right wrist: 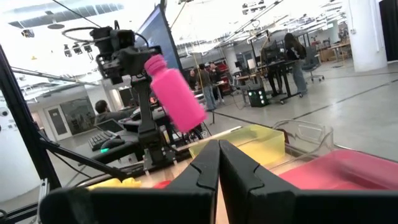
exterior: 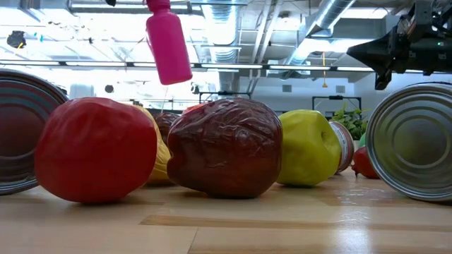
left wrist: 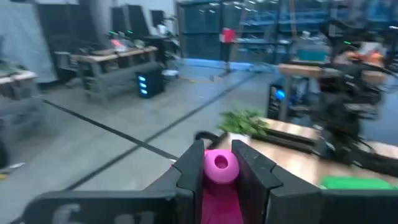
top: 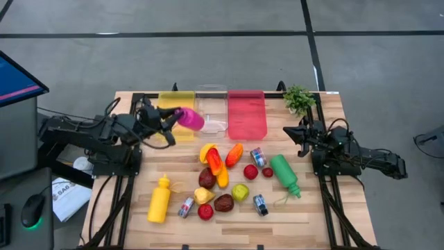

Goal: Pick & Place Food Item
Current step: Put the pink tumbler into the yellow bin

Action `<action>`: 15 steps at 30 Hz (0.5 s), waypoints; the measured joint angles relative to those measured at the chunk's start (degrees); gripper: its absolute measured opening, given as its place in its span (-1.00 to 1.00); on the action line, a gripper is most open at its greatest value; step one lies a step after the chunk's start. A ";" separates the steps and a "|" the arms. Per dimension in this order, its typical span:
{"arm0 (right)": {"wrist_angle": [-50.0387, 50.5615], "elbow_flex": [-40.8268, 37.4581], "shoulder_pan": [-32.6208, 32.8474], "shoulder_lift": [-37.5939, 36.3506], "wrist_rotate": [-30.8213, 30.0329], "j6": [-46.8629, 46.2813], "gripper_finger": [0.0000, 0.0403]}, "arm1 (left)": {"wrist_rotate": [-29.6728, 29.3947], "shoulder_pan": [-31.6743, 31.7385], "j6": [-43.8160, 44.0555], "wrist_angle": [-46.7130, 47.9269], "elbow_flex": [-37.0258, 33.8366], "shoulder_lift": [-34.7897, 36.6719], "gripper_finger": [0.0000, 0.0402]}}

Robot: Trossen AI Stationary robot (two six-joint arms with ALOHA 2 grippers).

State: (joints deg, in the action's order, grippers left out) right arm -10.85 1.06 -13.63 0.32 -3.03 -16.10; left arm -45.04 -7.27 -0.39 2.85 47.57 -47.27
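Observation:
A pink bottle (top: pixel 191 119) hangs in the air over the table's far left part, beside the yellow bin (top: pixel 168 98) and the clear bin (top: pixel 211 107); my left gripper (top: pixel 173 117) is shut on it. The low view shows the bottle (exterior: pixel 168 46) well above the food pile. Toy fruit and vegetables (top: pixel 216 182) lie on the table's middle. My right gripper (top: pixel 288 132) waits shut at the right side, nothing between its fingers (right wrist: pixel 208 168). My left gripper pinches the pink bottle near its cap end (left wrist: pixel 221 167), with a finger (left wrist: pixel 191 171) on either side. The fingers come about level from the table's left. The bottle is lifted clear and tilts, its body (right wrist: pixel 179 99) slanting down and away from the gripper.
A red bin (top: pixel 247 114) stands right of the clear one. A green bottle (top: pixel 284 173), a yellow bottle (top: pixel 159 199), small cans (top: pixel 258 157) and a plant (top: pixel 300 99) also sit on the table. A monitor (top: pixel 17 80) stands off the left edge.

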 joint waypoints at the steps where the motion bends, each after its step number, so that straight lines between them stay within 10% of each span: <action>1: 0.00 0.03 0.00 0.00 0.00 0.00 -0.97 | 0.01 1.04 -1.07 -1.07 0.00 -0.42 -0.73; 15: -1.66 0.26 0.00 0.00 -0.07 0.00 -0.97 | 7.98 15.13 -7.16 -10.20 -0.02 -9.69 -0.72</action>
State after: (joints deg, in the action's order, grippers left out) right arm -12.51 1.32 -13.63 0.32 -3.10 -16.10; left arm -37.06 7.86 -7.55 -7.35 47.55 -56.96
